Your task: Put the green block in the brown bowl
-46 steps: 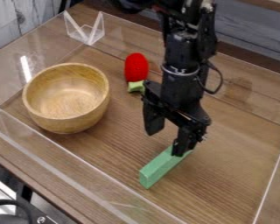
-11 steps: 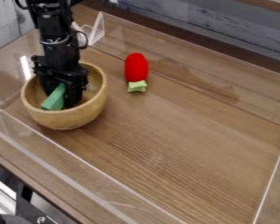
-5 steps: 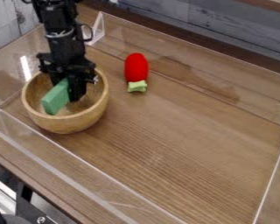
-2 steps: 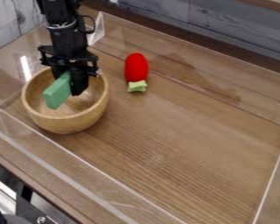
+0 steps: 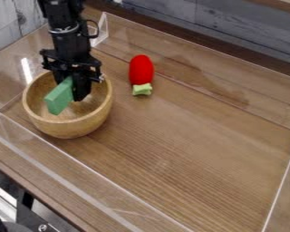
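Note:
The brown bowl (image 5: 44, 119) stands at the left of the wooden table. Inside it leans the green block (image 5: 59, 95), tilted, with its lower end down in the bowl and its upper end toward the rim. My gripper (image 5: 75, 82) points straight down over the bowl and is shut on the block's upper end, its dark fingers (image 5: 86, 82) on either side of it. The fingers hide the top of the block.
A small red object with a green base (image 5: 140, 72) lies just right of the bowl. Clear plastic walls (image 5: 62, 177) ring the table. A clear folded stand (image 5: 97, 27) sits at the back behind the arm.
Since the oldest frame the green block has been carried from the table's front into the bowl. Over the last second the gripper and block have hardly moved.

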Tool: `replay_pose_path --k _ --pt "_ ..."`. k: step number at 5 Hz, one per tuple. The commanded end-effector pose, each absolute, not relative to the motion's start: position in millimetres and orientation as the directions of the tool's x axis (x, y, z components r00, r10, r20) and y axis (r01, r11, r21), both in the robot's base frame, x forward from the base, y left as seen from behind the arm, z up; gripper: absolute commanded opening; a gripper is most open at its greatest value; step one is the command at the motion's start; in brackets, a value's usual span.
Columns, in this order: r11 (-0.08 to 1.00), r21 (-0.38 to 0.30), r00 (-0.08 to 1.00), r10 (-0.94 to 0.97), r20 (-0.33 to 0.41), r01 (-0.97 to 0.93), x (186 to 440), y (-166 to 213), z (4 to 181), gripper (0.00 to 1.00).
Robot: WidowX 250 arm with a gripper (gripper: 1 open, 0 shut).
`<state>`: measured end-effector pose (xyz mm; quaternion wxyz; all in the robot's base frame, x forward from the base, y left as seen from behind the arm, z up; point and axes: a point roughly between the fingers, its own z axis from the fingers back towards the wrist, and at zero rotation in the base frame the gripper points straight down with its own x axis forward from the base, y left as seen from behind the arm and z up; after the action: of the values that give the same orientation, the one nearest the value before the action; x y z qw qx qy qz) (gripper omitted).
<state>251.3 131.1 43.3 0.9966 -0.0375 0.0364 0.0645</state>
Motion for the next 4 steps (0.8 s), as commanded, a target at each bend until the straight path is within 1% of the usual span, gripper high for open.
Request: replay_pose_path --k 1,4 --pt "0.989 -0.056 0.990 0.135 -0.042 -0.137 256.5 135.6 54.4 0.00" --pt "0.988 -0.065 0.989 0.138 -0.047 -0.141 258.5 131.9 57.7 0.00"
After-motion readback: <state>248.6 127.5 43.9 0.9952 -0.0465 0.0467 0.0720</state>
